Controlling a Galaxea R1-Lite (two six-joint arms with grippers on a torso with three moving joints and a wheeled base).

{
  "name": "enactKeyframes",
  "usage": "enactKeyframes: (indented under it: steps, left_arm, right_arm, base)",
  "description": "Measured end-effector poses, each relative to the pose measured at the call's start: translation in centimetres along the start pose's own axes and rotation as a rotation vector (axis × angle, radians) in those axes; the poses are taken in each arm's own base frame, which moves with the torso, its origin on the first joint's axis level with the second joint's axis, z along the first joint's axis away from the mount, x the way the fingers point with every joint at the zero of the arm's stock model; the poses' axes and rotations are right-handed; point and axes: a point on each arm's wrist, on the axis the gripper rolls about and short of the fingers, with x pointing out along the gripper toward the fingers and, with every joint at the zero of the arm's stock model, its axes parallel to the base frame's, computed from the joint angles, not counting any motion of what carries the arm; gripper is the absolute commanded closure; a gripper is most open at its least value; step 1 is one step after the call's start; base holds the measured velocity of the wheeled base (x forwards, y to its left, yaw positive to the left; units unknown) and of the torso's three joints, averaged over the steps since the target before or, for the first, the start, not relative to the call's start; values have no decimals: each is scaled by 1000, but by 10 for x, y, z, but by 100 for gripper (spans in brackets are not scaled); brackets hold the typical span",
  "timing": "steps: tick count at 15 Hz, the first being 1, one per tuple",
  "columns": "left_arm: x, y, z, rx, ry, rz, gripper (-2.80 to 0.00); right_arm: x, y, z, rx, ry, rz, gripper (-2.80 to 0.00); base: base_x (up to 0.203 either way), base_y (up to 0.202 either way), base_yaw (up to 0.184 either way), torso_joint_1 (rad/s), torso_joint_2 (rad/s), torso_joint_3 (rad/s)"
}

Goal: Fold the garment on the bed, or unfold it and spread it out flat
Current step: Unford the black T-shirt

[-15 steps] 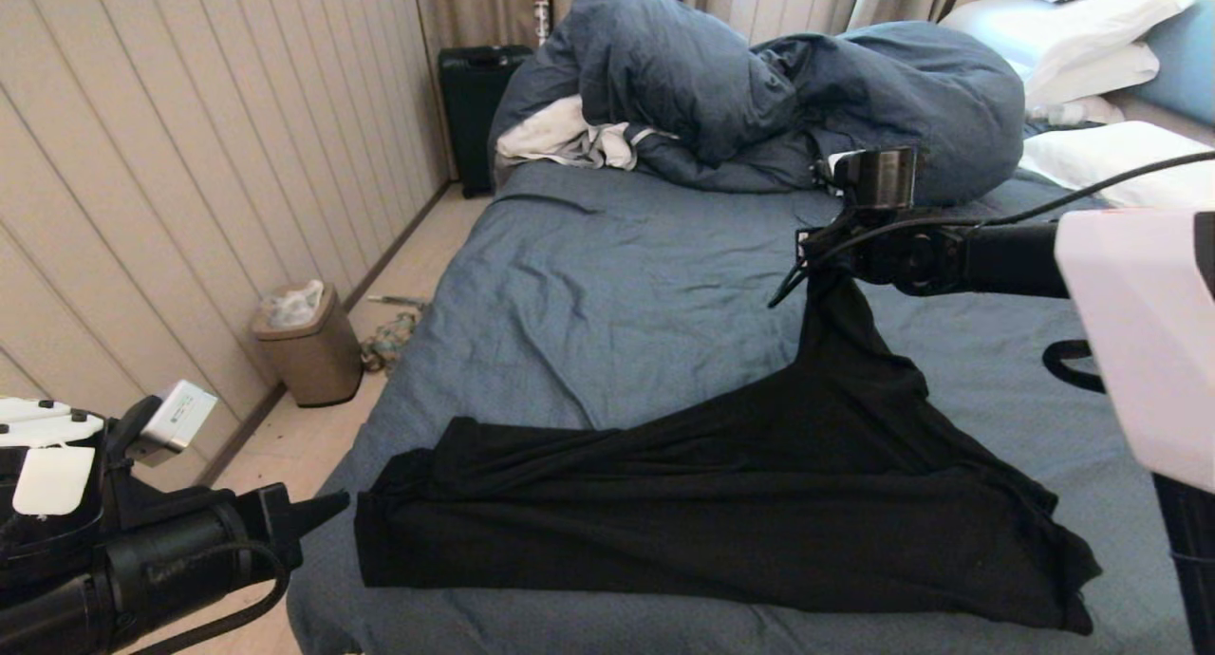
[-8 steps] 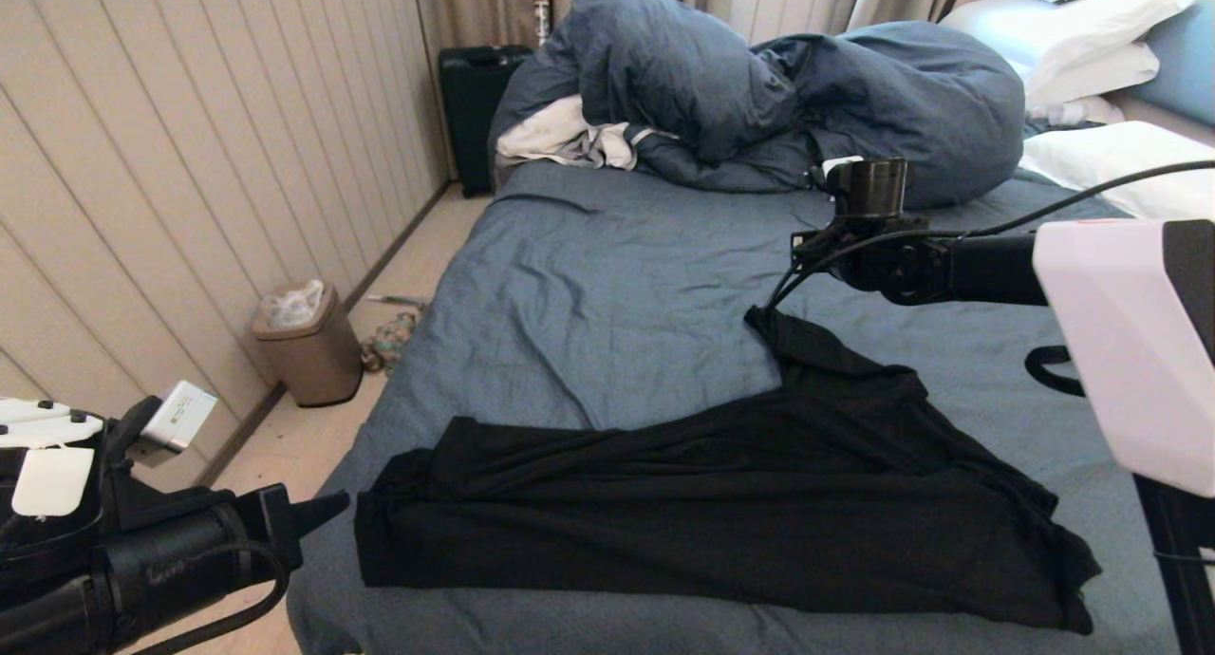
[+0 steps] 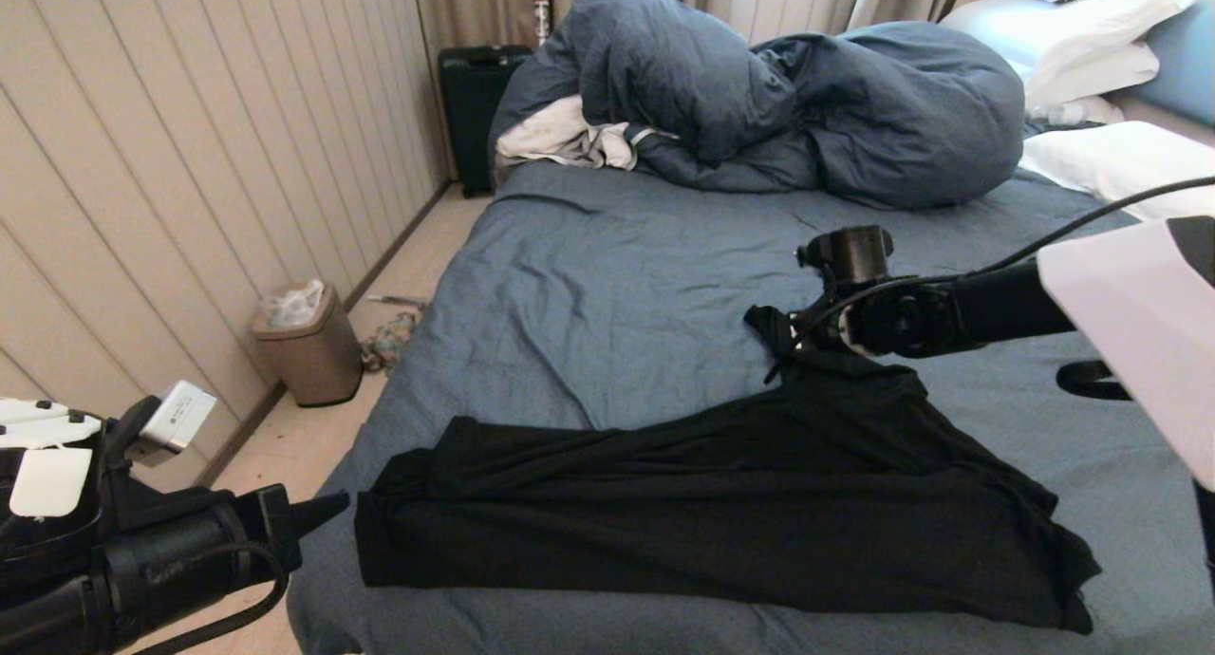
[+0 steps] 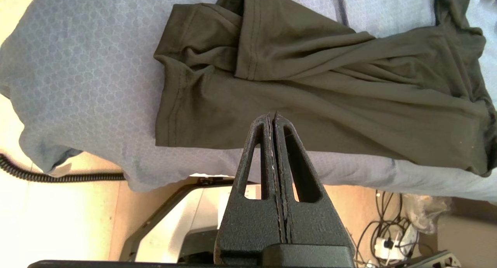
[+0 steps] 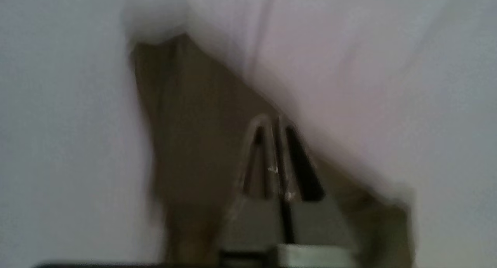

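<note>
Garment [image 3: 721, 503]: thin, limp, light; best taken at a hem corner. Right tool [image 3: 780, 346] closed over its far corner; left tool [image 4: 273, 118] closed, empty.

**Black arms with white covers**

The left gripper [image 4: 273, 122] is rough black plastic, two pointy fingers with long holes. The right gripper [image 5: 273, 128] looks the same. Both arms are black tubes with white covers and thin black cables.

Home bedroom. Wide bed [image 3: 588, 285] with slate-blue sheet fills centre of frame; bunched duvet [image 3: 759, 95] at top; white pillows [image 3: 1082, 28] upper right. Curtains [image 3: 475, 5] top centre, black suitcase [image 3: 475, 104] beside wall, small waste bin [image 3: 308, 346] on floor at left.
</note>
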Motion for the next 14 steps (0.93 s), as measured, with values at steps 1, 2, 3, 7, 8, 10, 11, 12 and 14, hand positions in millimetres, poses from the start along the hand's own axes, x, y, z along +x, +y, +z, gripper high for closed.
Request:
enactKeyframes:
  steps: [1,2,3,7,8,10,11,12,14]
  left_arm:
    - [0,0,0,0,1,0,0]
    - [0,0,0,-1,0,0,0]
    - [0,0,0,0,0,0,0]
    - [0,0,0,1,1,1,0]
    - [0,0,0,1,1,0,0]
    - [0,0,0,1,1,0,0]
    - [0,0,0,1,2,1,0]
    - [0,0,0,1,1,0,0]
    - [0,0,0,1,1,1,0]
  right_arm:
    - [-5,0,-13,-23,53,23,0]
    - [-10,0,-19,-25,81,40,0]
    - [-14,-1,-21,-17,88,44,0]
    - [-28,-6,-26,4,105,48,0]
    - [-30,-6,-29,0,111,49,0]
    - [-29,-7,-29,0,107,50,0]
    - [-26,-6,-30,-2,109,50,0]
    - [-21,-4,-29,-2,108,49,0]
    - [-11,1,-28,2,100,48,0]
  base:
    - [0,0,0,0,0,0]
    - [0,0,0,0,0,0]
    - [0,0,0,0,0,0]
    - [0,0,0,0,0,0]
    - [0,0,0,0,0,0]
    - [0,0,0,0,0,0]
    - [0,0,0,0,0,0]
    - [0,0,0,0,0,0]
    - [0,0,0,0,0,0]
